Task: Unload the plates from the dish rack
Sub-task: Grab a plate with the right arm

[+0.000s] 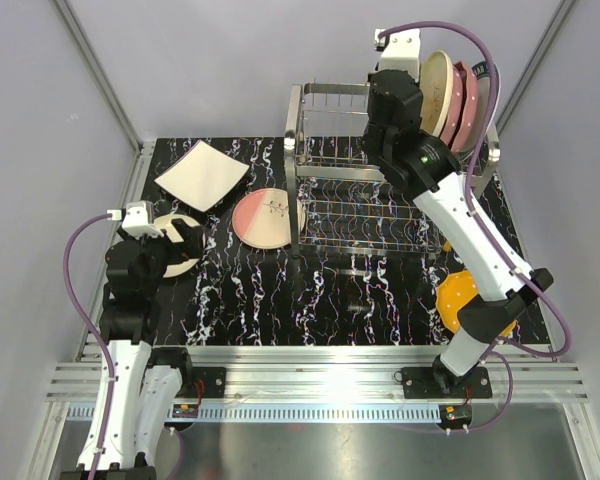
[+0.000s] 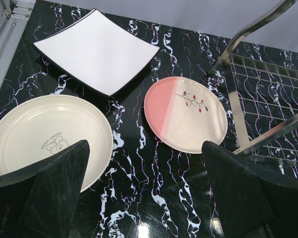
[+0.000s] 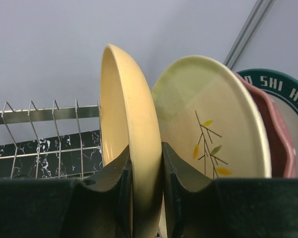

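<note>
Nine plates show in all: four lying on the table [image 1: 380, 300] and five standing in the rack [image 1: 360, 200], which sits toward the far-right corner.

On the table, the square plate [image 1: 202, 175] lies near the far-left corner, with the pink-cream plate [image 1: 265, 217] just left of the rack. The bear plate [image 1: 180, 258] lies by the left edge, and the dotted plate [image 1: 460, 298] is by the right edge, half hidden under the right arm.

In the rack, there are the yellow plate [image 3: 129, 119], the twig plate [image 3: 208, 119], two pink plates [image 3: 275, 139] and a green-rimmed plate [image 3: 283, 89], all upright. The top view shows these only as a tight bunch at the rack's far-right end, partly hidden behind the wrist.

The right gripper [image 3: 146, 148] is closed on the yellow plate's rim, one finger on each face. Only its wrist view shows this.

The left gripper [image 2: 145, 146] hangs spread wide and holding nothing over the near edge of the bear plate. Its wrist view alone shows the small bear print.
</note>
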You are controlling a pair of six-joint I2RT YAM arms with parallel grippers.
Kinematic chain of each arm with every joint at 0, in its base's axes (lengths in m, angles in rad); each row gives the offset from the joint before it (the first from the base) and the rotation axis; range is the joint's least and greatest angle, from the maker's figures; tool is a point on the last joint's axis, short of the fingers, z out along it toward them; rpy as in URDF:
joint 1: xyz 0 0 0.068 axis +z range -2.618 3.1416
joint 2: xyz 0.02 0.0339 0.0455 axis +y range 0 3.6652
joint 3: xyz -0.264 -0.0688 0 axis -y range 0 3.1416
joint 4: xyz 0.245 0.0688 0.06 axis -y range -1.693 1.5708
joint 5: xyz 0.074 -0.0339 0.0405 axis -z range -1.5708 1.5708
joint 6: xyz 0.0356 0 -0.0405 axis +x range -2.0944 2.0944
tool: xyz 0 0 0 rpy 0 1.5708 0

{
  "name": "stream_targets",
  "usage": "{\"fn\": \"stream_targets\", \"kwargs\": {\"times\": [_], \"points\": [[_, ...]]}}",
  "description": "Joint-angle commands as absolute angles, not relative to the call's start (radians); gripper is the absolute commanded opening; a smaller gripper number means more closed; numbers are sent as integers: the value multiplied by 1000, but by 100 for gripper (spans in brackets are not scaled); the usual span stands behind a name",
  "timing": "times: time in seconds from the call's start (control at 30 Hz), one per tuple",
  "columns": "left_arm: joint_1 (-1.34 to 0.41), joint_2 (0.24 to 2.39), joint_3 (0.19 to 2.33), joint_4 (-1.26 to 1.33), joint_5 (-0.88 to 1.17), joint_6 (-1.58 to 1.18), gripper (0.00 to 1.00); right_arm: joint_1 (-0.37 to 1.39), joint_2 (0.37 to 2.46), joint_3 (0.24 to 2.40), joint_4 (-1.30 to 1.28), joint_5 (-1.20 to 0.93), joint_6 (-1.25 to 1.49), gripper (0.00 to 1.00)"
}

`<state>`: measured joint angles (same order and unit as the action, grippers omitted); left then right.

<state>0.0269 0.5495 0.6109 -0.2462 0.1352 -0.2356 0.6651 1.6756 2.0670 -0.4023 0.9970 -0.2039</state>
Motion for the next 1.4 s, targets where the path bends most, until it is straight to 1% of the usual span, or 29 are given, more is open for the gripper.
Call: {"fn": "stream_targets", "kwargs": {"times": [0.0,0.17,0.33,0.53,0.67,0.77,0.87,0.9,0.93,1.07,1.1,1.17,1.2,1.37], "points": [[26,538,611,-209,137,-232,99,681,1677,2172,-299,985,-218,0],[25,538,611,-210,135,-232,99,687,1674,2197,-148,1005,-334,0],[26,540,612,-209,133,-232,99,693,1651,2178,-71,1014,-408,0],[25,540,612,-206,138,-232,99,706,1583,2141,-100,991,-367,0],[25,543,611,-198,149,-236,99,706,1549,2145,-208,956,-284,0],[25,542,606,-158,205,-256,99,706,1517,2131,-306,899,-193,0],[25,545,597,-78,326,-328,99,706,1448,2060,-392,748,-156,0],[26,549,601,-62,395,-353,99,707,1421,2024,-390,639,-158,0],[25,555,610,-43,422,-400,99,707,1372,1955,-384,591,-164,0],[26,566,681,-23,563,-503,99,701,1329,1925,-529,381,-234,0],[26,565,698,-6,625,-558,99,698,1316,1918,-554,291,-259,0],[28,554,709,58,676,-619,99,678,1295,1911,-644,203,-276,0],[26,551,718,80,724,-649,99,673,1286,1905,-670,104,-322,0],[23,561,735,236,883,-862,99,660,1226,1790,-756,-87,-432,0]]}}
